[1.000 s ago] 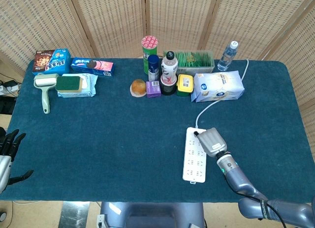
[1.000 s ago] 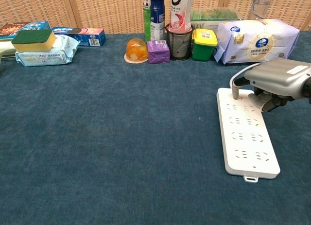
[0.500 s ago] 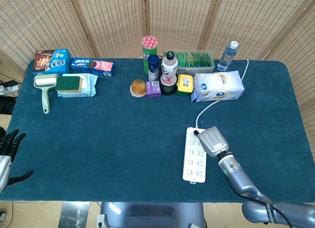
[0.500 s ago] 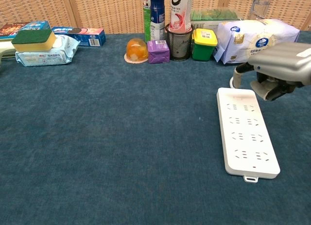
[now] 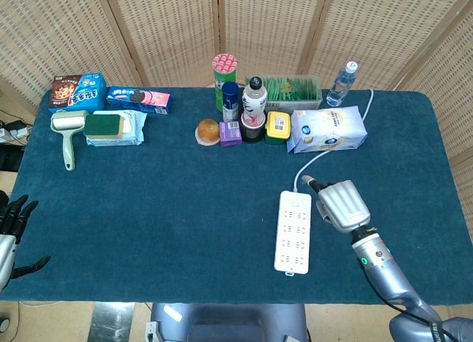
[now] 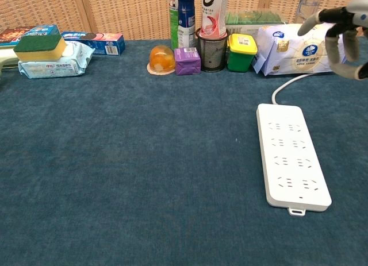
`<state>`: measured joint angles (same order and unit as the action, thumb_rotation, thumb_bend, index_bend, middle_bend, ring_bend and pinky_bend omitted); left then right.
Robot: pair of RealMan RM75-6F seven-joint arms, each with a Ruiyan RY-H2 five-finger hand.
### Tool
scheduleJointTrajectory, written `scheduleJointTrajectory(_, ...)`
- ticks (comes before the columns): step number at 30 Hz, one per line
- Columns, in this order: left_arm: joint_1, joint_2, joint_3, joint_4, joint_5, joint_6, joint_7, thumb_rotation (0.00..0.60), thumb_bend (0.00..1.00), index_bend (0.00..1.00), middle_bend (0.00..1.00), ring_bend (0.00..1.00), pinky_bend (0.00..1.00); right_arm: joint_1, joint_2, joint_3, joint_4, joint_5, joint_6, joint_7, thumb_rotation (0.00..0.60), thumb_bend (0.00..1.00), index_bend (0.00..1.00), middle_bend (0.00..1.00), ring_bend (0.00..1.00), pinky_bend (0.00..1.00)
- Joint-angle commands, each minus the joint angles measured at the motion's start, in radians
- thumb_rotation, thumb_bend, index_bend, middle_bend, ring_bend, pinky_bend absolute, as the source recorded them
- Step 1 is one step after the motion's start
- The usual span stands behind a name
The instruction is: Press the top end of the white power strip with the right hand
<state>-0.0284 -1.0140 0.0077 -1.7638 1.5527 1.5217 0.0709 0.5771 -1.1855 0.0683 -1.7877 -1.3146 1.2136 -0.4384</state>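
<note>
The white power strip (image 5: 293,231) (image 6: 292,154) lies flat on the blue table cloth at the front right, its cable running up from its top end. My right hand (image 5: 341,204) (image 6: 341,30) hovers above and to the right of the strip's top end, touching nothing, fingers apart and empty. My left hand (image 5: 10,229) hangs off the table's left edge, fingers spread, holding nothing.
Along the back stand a tissue pack (image 5: 327,129), a yellow tub (image 5: 278,126), bottles and cans (image 5: 253,105), a purple box (image 5: 230,134) and an orange item (image 5: 208,130). A lint roller (image 5: 68,135), a sponge on wipes (image 5: 111,126) and snack boxes (image 5: 77,91) lie back left.
My right hand has lifted off the strip's top end and moved up and to the right; its fingers have spread. The strip has stayed in place.
</note>
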Motion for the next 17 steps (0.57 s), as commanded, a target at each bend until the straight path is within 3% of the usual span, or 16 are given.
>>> scheduleJointTrajectory(1, 0.003, -0.001, 0.001, 0.002, 0.001, 0.005, -0.004, 0.600, 0.06, 0.00, 0.00, 0.00, 0.06, -0.084, 0.041, -0.035, 0.055, -0.100, 0.087, 0.152, 0.600, 0.00, 0.10, 0.09, 0.10, 0.33)
scheduleJointTrajectory(4, 0.008, -0.002, 0.002, 0.003, 0.004, 0.012, -0.007, 0.600, 0.06, 0.00, 0.00, 0.00, 0.06, -0.129, 0.039, -0.049, 0.094, -0.137, 0.141, 0.200, 0.600, 0.00, 0.09, 0.03, 0.03, 0.23)
scheduleJointTrajectory(8, 0.013, -0.001, 0.004, 0.003, 0.010, 0.023, -0.009, 0.600, 0.06, 0.00, 0.00, 0.00, 0.06, -0.180, 0.027, -0.064, 0.138, -0.152, 0.186, 0.232, 0.600, 0.00, 0.09, 0.01, 0.00, 0.16)
scheduleJointTrajectory(17, 0.018, 0.001, 0.005, 0.001, 0.014, 0.029, -0.009, 0.600, 0.06, 0.00, 0.00, 0.00, 0.06, -0.258, 0.000, -0.069, 0.217, -0.143, 0.224, 0.299, 0.600, 0.00, 0.09, 0.00, 0.00, 0.12)
